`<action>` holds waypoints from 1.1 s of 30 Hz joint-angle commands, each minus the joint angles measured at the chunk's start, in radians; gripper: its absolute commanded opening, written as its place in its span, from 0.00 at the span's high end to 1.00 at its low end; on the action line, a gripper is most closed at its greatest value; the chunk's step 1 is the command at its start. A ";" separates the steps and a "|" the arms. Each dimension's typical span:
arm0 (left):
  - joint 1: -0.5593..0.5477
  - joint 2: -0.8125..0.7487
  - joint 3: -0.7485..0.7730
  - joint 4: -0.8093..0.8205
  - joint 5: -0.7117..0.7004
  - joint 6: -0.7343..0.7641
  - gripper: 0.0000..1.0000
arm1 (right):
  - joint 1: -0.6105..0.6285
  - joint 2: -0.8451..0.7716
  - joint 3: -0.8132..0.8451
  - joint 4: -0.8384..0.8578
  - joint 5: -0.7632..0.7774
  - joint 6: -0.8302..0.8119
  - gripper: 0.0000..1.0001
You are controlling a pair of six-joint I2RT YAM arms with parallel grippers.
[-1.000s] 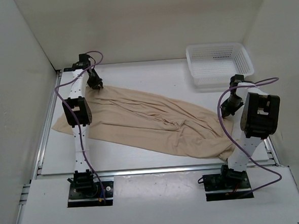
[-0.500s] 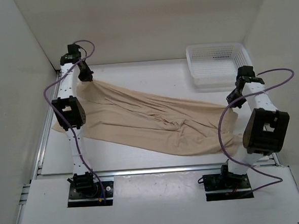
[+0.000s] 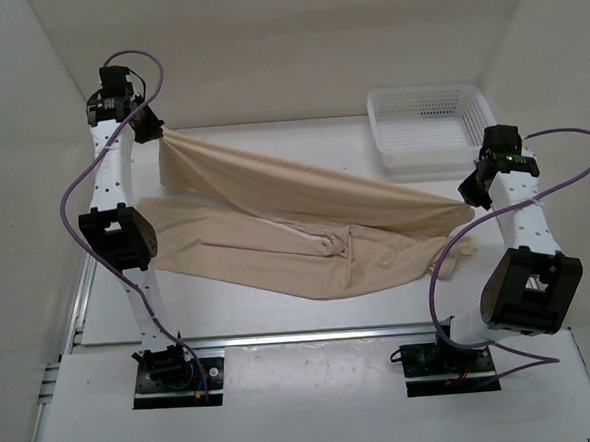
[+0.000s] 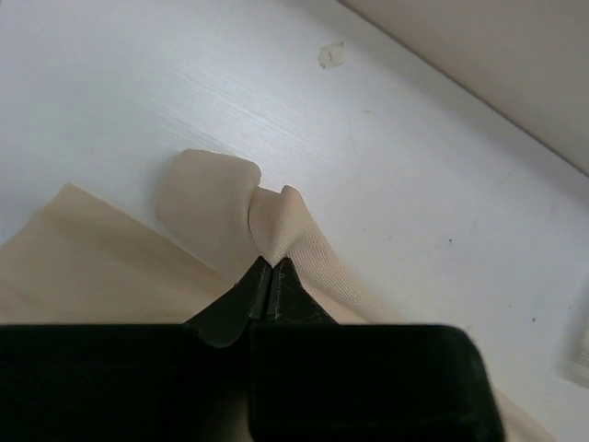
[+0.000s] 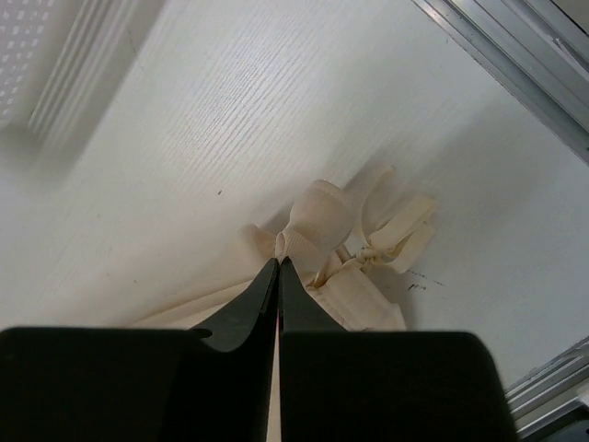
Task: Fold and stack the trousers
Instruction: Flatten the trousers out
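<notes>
The left gripper (image 4: 270,262), far left of the white plastic mesh basket (image 3: 427,156), is clenched on 1 end of the long, thin beige cloth trousers (image 3: 273,187); the right gripper (image 5: 279,261), just in front of that basket, pinches the other end. 1 long edge hangs lifted between them, the rest lying on the white table (image 3: 230,305). Seemingly the 1st fold is barely begun; stacking remains.

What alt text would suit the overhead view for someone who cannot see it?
Beige trousers are held stretched between the left gripper at far left and the right gripper at right, one edge raised, the rest lying on the white table. A white mesh basket sits in the far right corner.
</notes>
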 commanded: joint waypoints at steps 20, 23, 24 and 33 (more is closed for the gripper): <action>-0.007 0.178 0.283 0.114 0.118 0.018 0.00 | 0.039 0.122 0.237 0.008 -0.028 -0.032 0.21; 0.002 0.035 0.184 0.114 0.092 0.055 0.00 | 0.050 0.038 0.128 0.008 -0.028 -0.041 0.22; 0.016 0.003 0.158 0.105 0.078 0.065 0.00 | 0.050 0.018 0.102 0.008 -0.028 -0.041 0.24; 0.096 -0.036 -0.123 0.024 0.032 0.066 0.63 | 0.061 -0.140 -0.174 -0.014 -0.100 -0.027 0.77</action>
